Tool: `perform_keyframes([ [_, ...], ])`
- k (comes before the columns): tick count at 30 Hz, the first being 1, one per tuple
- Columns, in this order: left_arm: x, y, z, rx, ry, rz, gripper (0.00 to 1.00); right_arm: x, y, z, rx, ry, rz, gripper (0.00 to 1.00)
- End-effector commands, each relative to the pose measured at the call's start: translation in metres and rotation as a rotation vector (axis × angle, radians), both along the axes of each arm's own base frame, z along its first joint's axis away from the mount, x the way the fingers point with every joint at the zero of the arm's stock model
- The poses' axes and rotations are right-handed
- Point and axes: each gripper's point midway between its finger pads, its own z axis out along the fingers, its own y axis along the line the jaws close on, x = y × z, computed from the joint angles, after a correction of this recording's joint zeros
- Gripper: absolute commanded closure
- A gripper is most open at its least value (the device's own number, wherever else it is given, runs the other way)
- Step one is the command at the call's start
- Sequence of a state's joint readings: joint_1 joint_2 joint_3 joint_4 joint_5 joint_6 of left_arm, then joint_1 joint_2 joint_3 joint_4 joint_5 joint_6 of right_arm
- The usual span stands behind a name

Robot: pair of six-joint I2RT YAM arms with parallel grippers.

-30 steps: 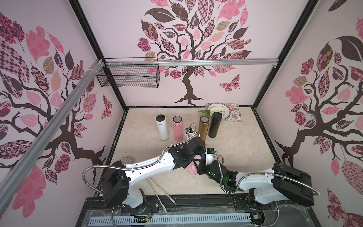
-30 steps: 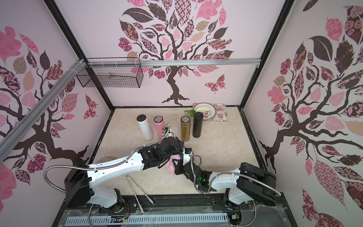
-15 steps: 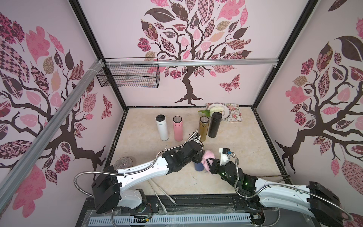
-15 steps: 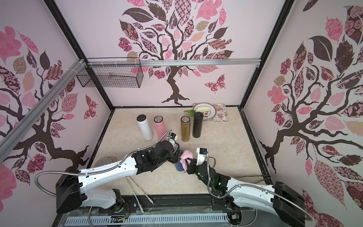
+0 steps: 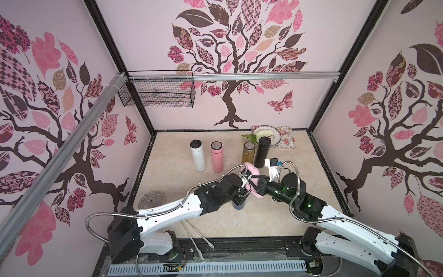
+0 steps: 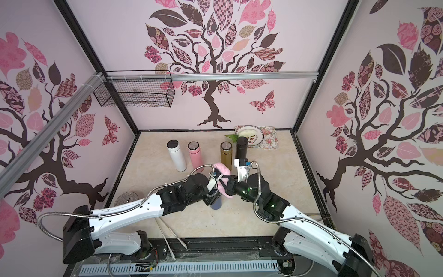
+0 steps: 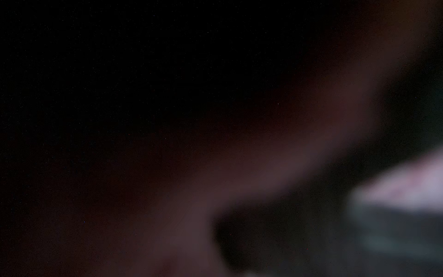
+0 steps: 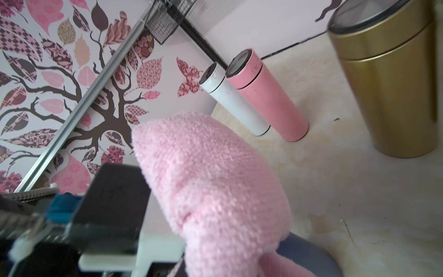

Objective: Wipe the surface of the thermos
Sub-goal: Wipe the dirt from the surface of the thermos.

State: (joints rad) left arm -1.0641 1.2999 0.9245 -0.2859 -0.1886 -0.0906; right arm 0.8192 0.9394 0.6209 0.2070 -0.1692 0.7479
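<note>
Cloth [image 5: 253, 170] (pink) moved rightward, seemingly over thermos [image 5: 239, 205].

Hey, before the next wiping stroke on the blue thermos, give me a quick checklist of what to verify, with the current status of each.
1. Pink cloth held by right pincer: ok, shut on it.
2. Blue thermos held by left pincer: ok, though the grip is mostly hidden.
3. Cloth touching the thermos: cannot tell, the arms hide the contact.
4. Left wrist view usable: not ok, dark and blurred.
5. Room between right arm and black thermos: cannot tell, they look close from above.
</note>
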Motion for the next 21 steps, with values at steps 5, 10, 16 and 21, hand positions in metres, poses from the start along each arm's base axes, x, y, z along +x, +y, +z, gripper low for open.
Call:
perform_keyframes([
  [5, -0.016, -0.005, 0.003, -0.048, -0.07, -0.116, 1.0, -0.025, 0.048, 0.024, 0.177, 0.026, 0.327, 1.0],
  [10, -0.031, -0.016, 0.005, -0.104, -0.031, -0.202, 1.0, 0.001, 0.058, 0.011, 0.096, 0.034, 0.279, 1.0],
  [16, -0.019, -0.012, 0.006, -0.11, -0.056, -0.123, 1.0, 0.018, 0.058, 0.006, 0.0, 0.003, 0.222, 1.0],
  [21, -0.005, -0.007, 0.0, -0.07, -0.056, -0.062, 1.0, -0.018, 0.048, -0.019, -0.049, 0.044, 0.346, 1.0],
])
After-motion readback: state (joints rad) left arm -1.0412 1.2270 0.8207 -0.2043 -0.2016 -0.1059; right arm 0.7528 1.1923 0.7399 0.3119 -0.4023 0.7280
